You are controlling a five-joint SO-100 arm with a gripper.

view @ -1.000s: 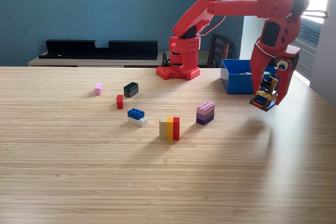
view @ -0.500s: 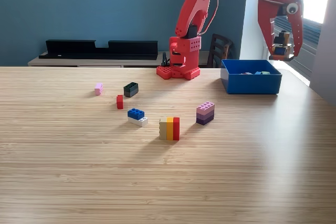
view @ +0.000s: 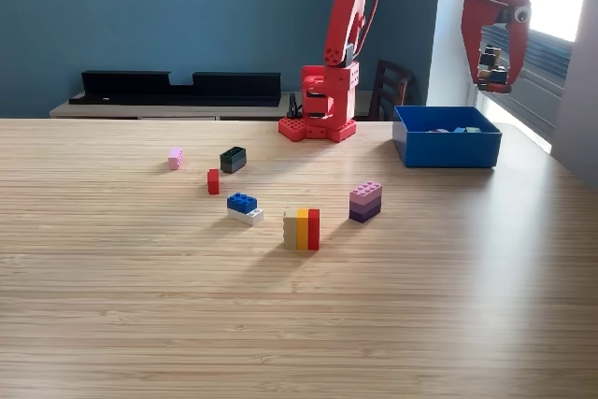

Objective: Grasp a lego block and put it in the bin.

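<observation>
My red gripper (view: 493,70) hangs high at the exterior view's right, above the far right part of the blue bin (view: 447,148). It is shut on a small stack of lego blocks (view: 490,62), dark with yellow and blue. The bin stands on the table to the right of the arm's base (view: 318,126) and holds a few small blocks. Loose blocks lie mid-table: a pink one (view: 175,158), a dark green one (view: 233,159), a red one (view: 213,180), a blue-on-white pair (view: 244,208), a tan, yellow and red stack (view: 301,229) and a purple stack (view: 365,200).
A black shelf unit (view: 177,87) runs along the blue wall behind the table. A dark chair (view: 392,88) stands behind the arm's base. A bright window fills the right edge.
The gripper rose from low beside the bin's right end to high above it, carrying the block stack, then shifted slightly left and up in the last half second.
</observation>
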